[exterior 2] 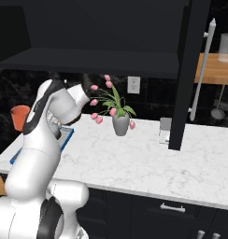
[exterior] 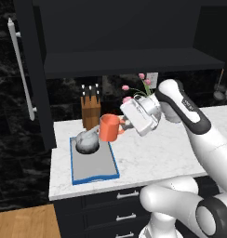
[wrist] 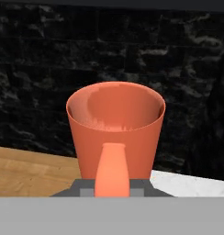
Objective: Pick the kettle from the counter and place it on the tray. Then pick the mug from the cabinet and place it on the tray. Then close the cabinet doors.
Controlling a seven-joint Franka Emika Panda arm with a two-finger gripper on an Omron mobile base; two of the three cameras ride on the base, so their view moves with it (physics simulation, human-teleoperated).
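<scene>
Left base view. The mug hangs upright in the air above the far end of the tray, carried by its side handle at the tip of the gripper; held this way its open mouth faces up and its base can meet the tray flat. The kettle already sits on the tray's far end, so the free grey floor nearer the camera is, by judgement, where the mug should go. The tray lies on the left part of the white marble surface, in front of a wooden knife block. Above, the cabinet stands open with a bare dark shelf, and its left door is swung outward, so closing is not yet done.

Right base view. The arm's body hides most of the hand; the mug shows as an orange patch beyond the elbow, above the tray's blue rim. A grey vase of pink tulips stands mid-surface, well apart from the tray. The right door also hangs open.

Hand view. The fingers pinch the mug's handle between them, the cup upright just beyond.

No brand, label or legible writing appears in any view.
</scene>
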